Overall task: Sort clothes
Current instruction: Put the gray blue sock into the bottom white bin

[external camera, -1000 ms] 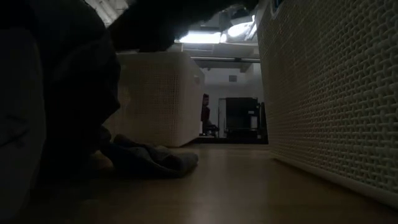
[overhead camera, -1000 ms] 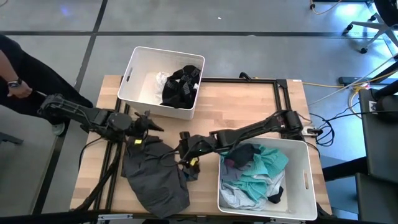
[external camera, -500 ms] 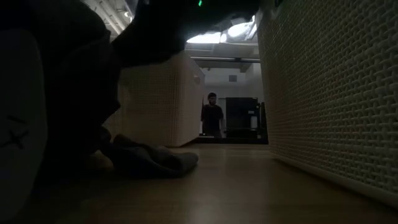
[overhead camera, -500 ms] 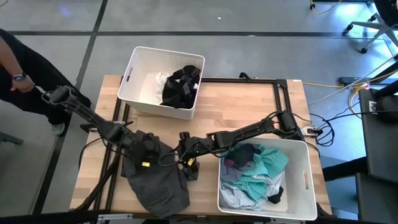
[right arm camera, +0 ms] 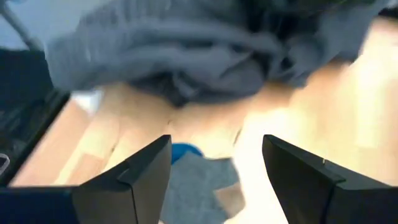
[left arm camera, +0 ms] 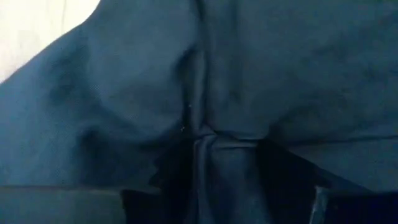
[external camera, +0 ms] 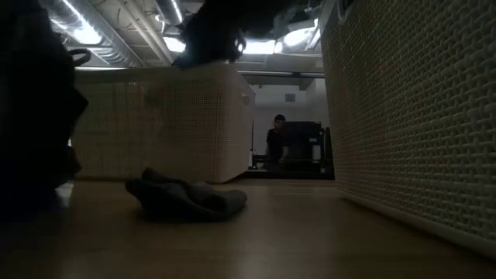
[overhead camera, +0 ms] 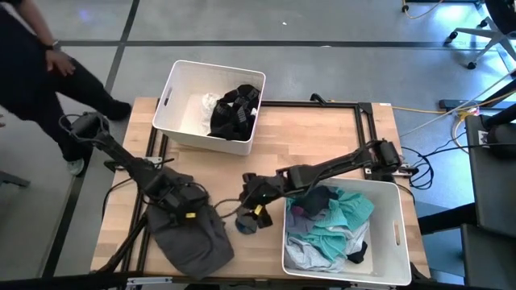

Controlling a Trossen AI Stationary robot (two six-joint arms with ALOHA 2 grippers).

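Overhead, a person [overhead camera: 32, 56] in dark clothes stands off the table's far left corner. Next comes the left arm, reaching across the table's left side with the left gripper [overhead camera: 187, 211] down on the dark grey garment [overhead camera: 189, 242], which lies bunched at the near left of the wooden table [overhead camera: 314, 141]. From its wrist camera the view is filled with dark cloth [left arm camera: 205, 93], a pinched fold of it running down between the fingers, so the jaws appear to be set wide around a pleat of the fabric.

Behind it, at the far left of the table, a white bin [overhead camera: 173, 97] holds black garments [overhead camera: 234, 113] and a bit of white lacy fabric [overhead camera: 210, 103].

Toward the middle, the right gripper [overhead camera: 254, 201] hangs over a small grey sock [overhead camera: 246, 224], which lies flat on the table. Its wrist camera shows the fingers [right arm camera: 143, 171] spread wide with the sock visible between them, and a grey bundle of cloth [right arm camera: 180, 50] beyond.

At table height, the sock [external camera: 186, 198] rests alone on the boards.

On the right, a second white bin [overhead camera: 399, 234] holds teal [overhead camera: 343, 221], pale grey-blue [overhead camera: 310, 251] and dark [overhead camera: 318, 200] clothes.
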